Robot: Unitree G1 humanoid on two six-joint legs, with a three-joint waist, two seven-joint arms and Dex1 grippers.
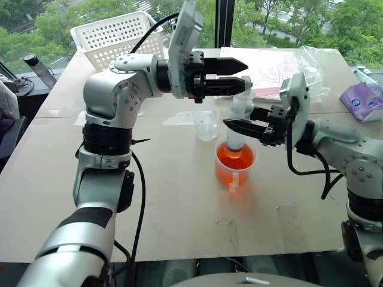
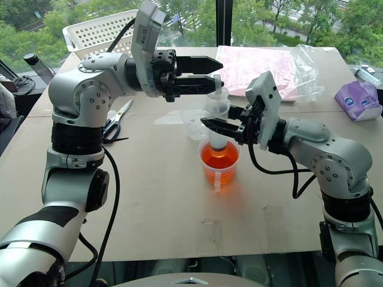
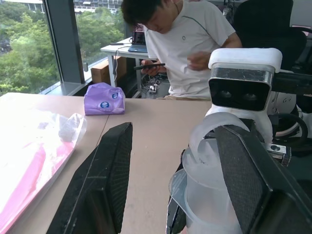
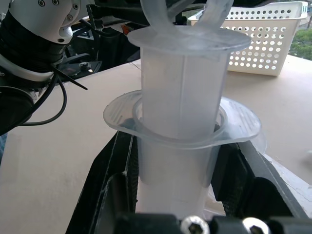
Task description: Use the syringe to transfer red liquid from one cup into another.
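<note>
The syringe [image 1: 237,122] stands upright with its tip down in the red liquid [image 1: 234,158] of the wider handled cup [image 1: 235,170] at mid-table. My right gripper [image 1: 234,126] is shut on the syringe barrel just under its flange [image 4: 180,124], one finger on each side. My left gripper [image 1: 248,75] reaches in level from the left at the white plunger's top ring [image 3: 214,141]. It is open, and one of its fingers [image 3: 100,185] is through the ring, the other clear of it. The small plain cup [image 1: 206,124] stands just behind and left of the big cup.
A white perforated basket [image 1: 116,36] stands at the back left, with a bottle [image 1: 37,69] beyond the table edge. A pink sheet in a plastic bag [image 1: 269,66] and a purple packet [image 1: 362,98] lie at the back right. Scissors [image 2: 116,119] lie left. A person [image 3: 185,44] sits beyond the table.
</note>
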